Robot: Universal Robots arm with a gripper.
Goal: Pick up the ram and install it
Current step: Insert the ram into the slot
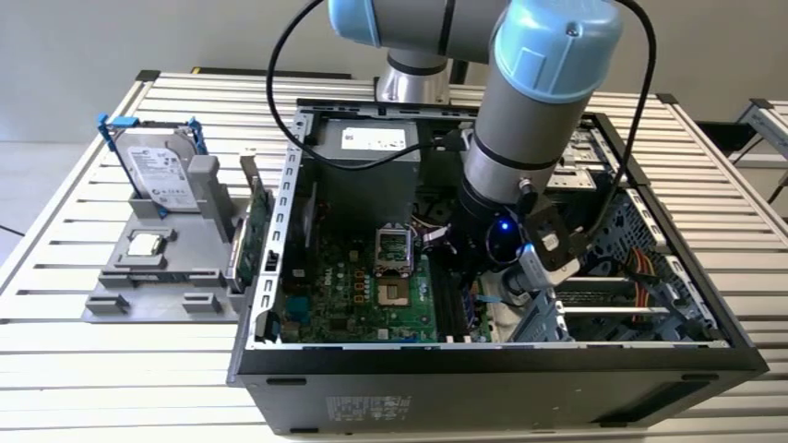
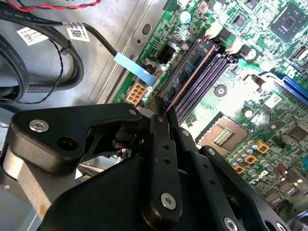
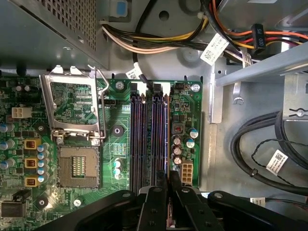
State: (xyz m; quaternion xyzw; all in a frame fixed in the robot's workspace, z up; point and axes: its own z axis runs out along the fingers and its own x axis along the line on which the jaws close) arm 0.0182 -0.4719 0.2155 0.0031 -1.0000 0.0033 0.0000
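Note:
My gripper [image 1: 478, 269] reaches down inside the open computer case [image 1: 493, 355], over the motherboard [image 1: 369, 300]. In the second wrist view the black fingers [image 2: 163, 139] are shut on the ram [image 2: 190, 79], seen edge-on as a thin dark strip with a copper-coloured edge. The ram lies along the purple memory slots [image 2: 207, 77], in line with the outermost one beside the case wall; whether it is seated I cannot tell. In the first wrist view the gripper [image 3: 169, 186] stands at one end of the memory slots [image 3: 139, 139], with the ram [image 3: 167, 144] a narrow dark line along the outer slot.
An open CPU socket [image 3: 77, 166] lies beside the slots. Thick black cables [image 3: 260, 144] and a power connector [image 3: 186, 169] crowd the wall side. On the exterior view's left, a grey fixture [image 1: 161, 295] holds a hard drive [image 1: 161, 171] and a green card [image 1: 258, 235].

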